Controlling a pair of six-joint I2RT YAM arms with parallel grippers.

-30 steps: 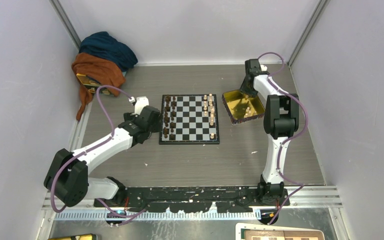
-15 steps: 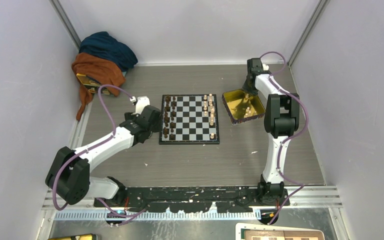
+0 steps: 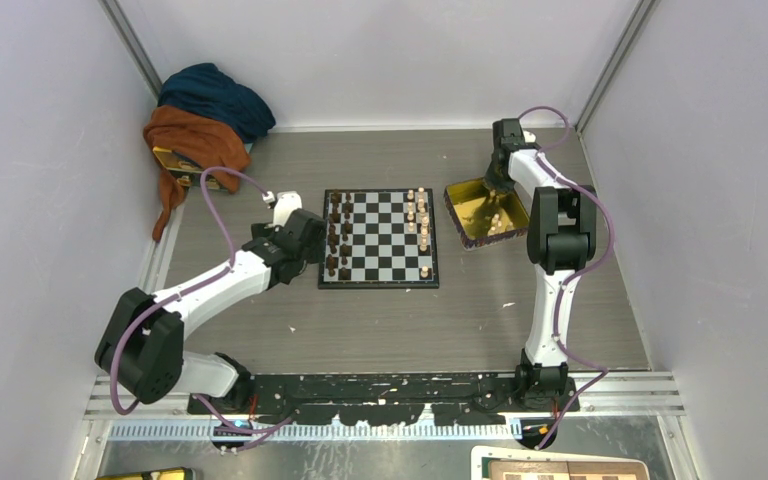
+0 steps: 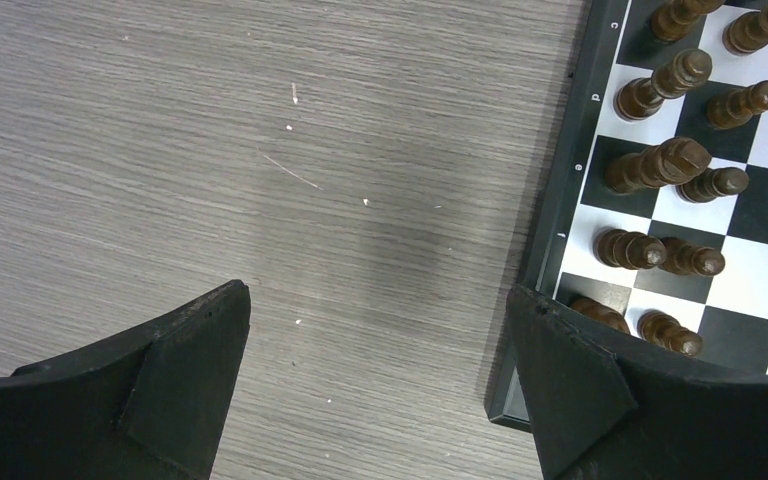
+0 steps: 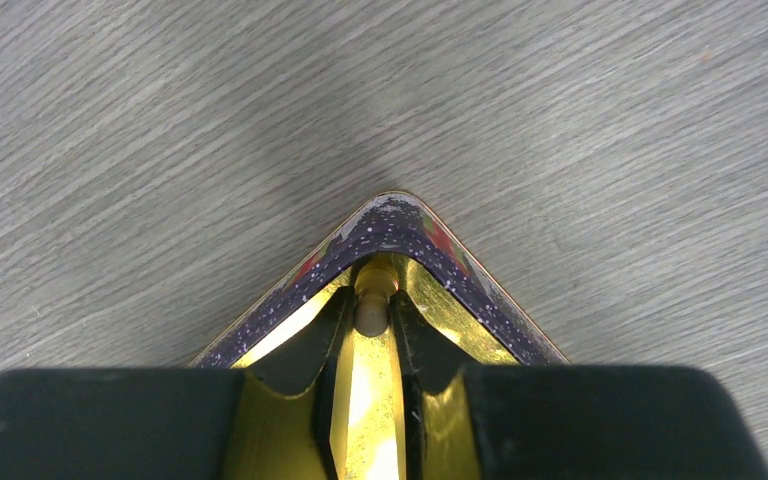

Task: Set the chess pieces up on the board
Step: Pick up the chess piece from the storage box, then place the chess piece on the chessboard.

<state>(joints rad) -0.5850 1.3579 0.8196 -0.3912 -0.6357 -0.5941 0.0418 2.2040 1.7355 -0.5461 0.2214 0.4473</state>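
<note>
The board (image 3: 379,240) lies mid-table, with dark brown pieces (image 3: 338,235) on its left files and light-tan chess pieces (image 3: 420,215) on its right files. More light pieces (image 3: 498,222) lie in the yellow tray (image 3: 465,232). My right gripper (image 3: 495,190) reaches down into the tray's far corner. In the right wrist view that gripper (image 5: 371,297) is closed on one light chess piece (image 5: 370,318) against the tray's corner rim (image 5: 390,222). My left gripper (image 4: 378,310) hangs wide open over bare table beside the board's left border (image 4: 560,200), holding nothing.
A pile of blue and orange cloth (image 3: 210,115) covers a box at the back left. Walls enclose the table on three sides. The arm bases and a rail run along the near edge.
The right gripper's fingers have closed in around the light piece in the tray corner. The left arm has shifted slightly, its gripper still open.
</note>
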